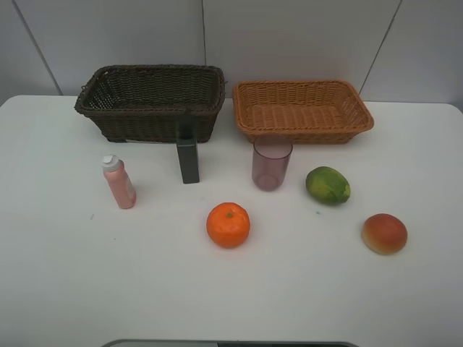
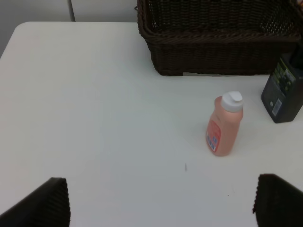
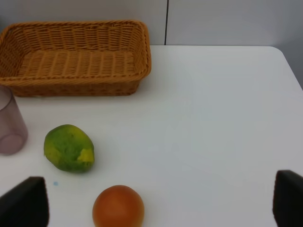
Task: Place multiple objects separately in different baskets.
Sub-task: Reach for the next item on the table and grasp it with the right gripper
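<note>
Left gripper (image 2: 163, 203) and right gripper (image 3: 156, 203) released (fingers spread). Dark basket (image 1: 152, 126), tan basket (image 1: 304, 134) at 12 o'clock; at their 6 o'clock: pink bottle (image 1: 119, 182), dark bottle (image 1: 188, 160), cup (image 1: 271, 164), orange (image 1: 228, 225), green fruit (image 1: 328, 185), red fruit (image 1: 384, 233).

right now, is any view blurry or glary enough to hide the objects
Exterior high view: soft, even light, only a faint shadow under the orange, no glare. Left wrist view: the pink bottle reads clearly; the left fingers are dark, soft-edged shapes at the picture's edge. Right wrist view: the green fruit is slightly soft, the right fingers likewise dark and blurred.
</note>
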`<state>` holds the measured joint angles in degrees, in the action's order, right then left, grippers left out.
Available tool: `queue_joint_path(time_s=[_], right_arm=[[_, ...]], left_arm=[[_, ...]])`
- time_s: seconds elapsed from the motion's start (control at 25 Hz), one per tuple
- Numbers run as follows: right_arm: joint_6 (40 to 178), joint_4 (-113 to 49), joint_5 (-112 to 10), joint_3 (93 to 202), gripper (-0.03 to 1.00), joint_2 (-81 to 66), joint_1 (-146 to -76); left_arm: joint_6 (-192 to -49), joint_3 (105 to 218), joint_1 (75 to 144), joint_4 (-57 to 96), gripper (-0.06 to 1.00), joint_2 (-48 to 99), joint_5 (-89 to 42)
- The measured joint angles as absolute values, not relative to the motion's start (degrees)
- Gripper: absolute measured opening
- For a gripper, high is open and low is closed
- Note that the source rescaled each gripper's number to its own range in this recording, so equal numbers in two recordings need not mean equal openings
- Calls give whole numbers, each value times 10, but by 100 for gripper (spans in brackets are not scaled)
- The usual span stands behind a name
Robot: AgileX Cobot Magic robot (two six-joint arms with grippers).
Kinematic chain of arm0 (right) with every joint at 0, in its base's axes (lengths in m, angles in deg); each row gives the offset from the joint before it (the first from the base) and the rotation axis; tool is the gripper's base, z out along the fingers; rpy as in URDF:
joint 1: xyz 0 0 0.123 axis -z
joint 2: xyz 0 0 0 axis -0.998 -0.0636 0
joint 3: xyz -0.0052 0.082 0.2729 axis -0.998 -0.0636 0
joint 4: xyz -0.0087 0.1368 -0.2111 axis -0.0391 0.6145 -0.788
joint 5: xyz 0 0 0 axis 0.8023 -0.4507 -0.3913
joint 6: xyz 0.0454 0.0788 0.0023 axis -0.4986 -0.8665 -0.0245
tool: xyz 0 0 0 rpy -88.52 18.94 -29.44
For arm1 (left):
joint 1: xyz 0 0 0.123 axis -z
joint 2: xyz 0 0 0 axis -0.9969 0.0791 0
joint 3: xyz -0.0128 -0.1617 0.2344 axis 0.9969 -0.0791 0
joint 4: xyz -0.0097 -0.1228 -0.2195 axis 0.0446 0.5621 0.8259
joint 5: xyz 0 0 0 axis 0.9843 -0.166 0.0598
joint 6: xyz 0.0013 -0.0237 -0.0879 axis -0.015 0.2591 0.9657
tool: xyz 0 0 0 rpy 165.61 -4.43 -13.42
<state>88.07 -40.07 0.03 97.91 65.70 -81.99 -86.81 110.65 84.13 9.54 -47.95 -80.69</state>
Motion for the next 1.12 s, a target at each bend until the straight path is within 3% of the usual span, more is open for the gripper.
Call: queue_joint_path(time_s=[1.12], right_arm=[[881,-401,0,979,100,657,-820]], left_arm=[[-868,1107,841,95,100,-479,-807]])
